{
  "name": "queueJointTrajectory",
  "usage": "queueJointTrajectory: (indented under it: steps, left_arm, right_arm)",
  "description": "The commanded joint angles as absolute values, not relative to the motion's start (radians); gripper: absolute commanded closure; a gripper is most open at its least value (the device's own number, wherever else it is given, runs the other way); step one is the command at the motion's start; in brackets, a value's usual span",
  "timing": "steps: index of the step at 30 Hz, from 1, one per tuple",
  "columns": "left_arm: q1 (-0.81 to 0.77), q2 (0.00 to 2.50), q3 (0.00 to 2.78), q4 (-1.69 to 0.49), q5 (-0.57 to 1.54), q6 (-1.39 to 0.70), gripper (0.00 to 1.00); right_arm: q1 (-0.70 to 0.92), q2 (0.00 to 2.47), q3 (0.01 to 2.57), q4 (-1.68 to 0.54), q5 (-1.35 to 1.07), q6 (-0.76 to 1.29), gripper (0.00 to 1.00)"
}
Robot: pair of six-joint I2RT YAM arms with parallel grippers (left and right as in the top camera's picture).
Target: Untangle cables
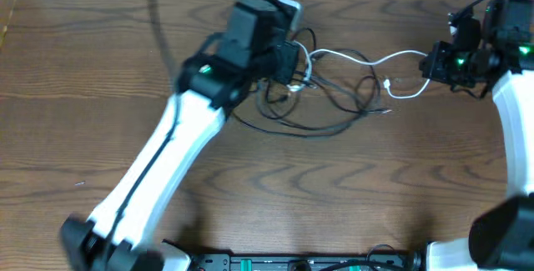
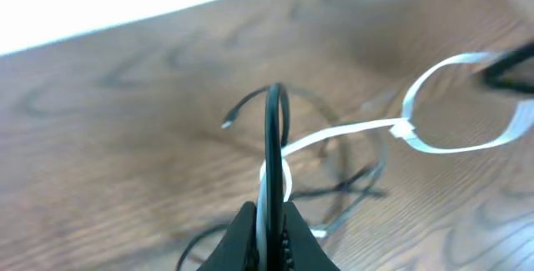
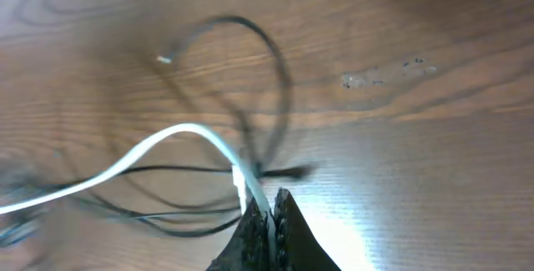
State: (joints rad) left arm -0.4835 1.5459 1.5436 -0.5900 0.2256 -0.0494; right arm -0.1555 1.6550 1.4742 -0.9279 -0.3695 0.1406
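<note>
Pinches white cable and one black cable together in left claw; clamps same white cable in right claw; shows black cables tangled on worktop between claws, white cable strung across them.

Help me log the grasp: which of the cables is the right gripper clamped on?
The white cable, the only pale one: it runs straight into the shut right gripper, while the black cables lie beyond its tips.
</note>
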Motion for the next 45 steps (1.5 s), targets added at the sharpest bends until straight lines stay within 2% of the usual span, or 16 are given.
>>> queueJointTrajectory:
  steps: [1,14,15,16,18,19,20,22,26,33,37,40,45]
  left_arm:
    - [-0.466,1.472,1.555,-0.598,0.216,-0.058,0.92]
    - [-0.460,1.384,1.555,-0.569,0.228,-0.059,0.92]
    - [-0.460,1.384,1.555,-0.563,0.237,-0.064,0.92]
    - [-0.460,1.384,1.555,-0.559,0.247,-0.067,0.92]
    - [-0.460,1.384,1.555,-0.553,0.266,-0.073,0.93]
    - [-0.460,1.385,1.555,-0.550,0.277,-0.087,0.92]
    - [-0.460,1.386,1.555,-0.548,0.281,-0.093,0.93]
    - [-0.461,1.390,1.555,-0.548,0.286,-0.107,0.92]
    - [-0.461,1.402,1.555,-0.546,0.324,-0.122,0.92]
    - [-0.461,1.411,1.555,-0.496,0.366,-0.194,0.92]
    - [-0.461,1.411,1.555,-0.410,0.483,-0.223,0.92]
    - [-0.461,1.411,1.555,-0.376,0.490,-0.313,0.92]
    - [-0.461,1.411,1.555,-0.378,0.491,-0.321,0.92]
  right_arm:
    - [-0.152,1.733,1.477,-0.913,-0.341,0.138,0.99]
    - [-0.220,1.948,1.477,-0.875,-0.342,0.125,0.99]
    - [-0.222,1.948,1.478,-0.870,-0.343,0.112,0.94]
    - [-0.223,1.942,1.482,-0.871,-0.352,0.100,0.82]
    - [-0.223,1.928,1.502,-0.886,-0.424,0.028,0.54]
    - [-0.221,1.916,1.525,-0.905,-0.501,-0.035,0.36]
    - [-0.221,1.904,1.546,-0.924,-0.556,-0.073,0.29]
    - [-0.215,1.880,1.592,-0.964,-0.650,-0.136,0.22]
    - [-0.179,1.812,1.662,-1.000,-0.749,-0.197,0.20]
    - [-0.071,1.715,1.676,-0.929,-0.831,-0.196,0.20]
    - [-0.007,1.726,1.674,-0.921,-0.845,-0.197,0.22]
    - [0.057,1.754,1.674,-0.906,-0.845,-0.208,0.25]
    - [0.125,1.800,1.674,-0.880,-0.845,-0.219,0.30]
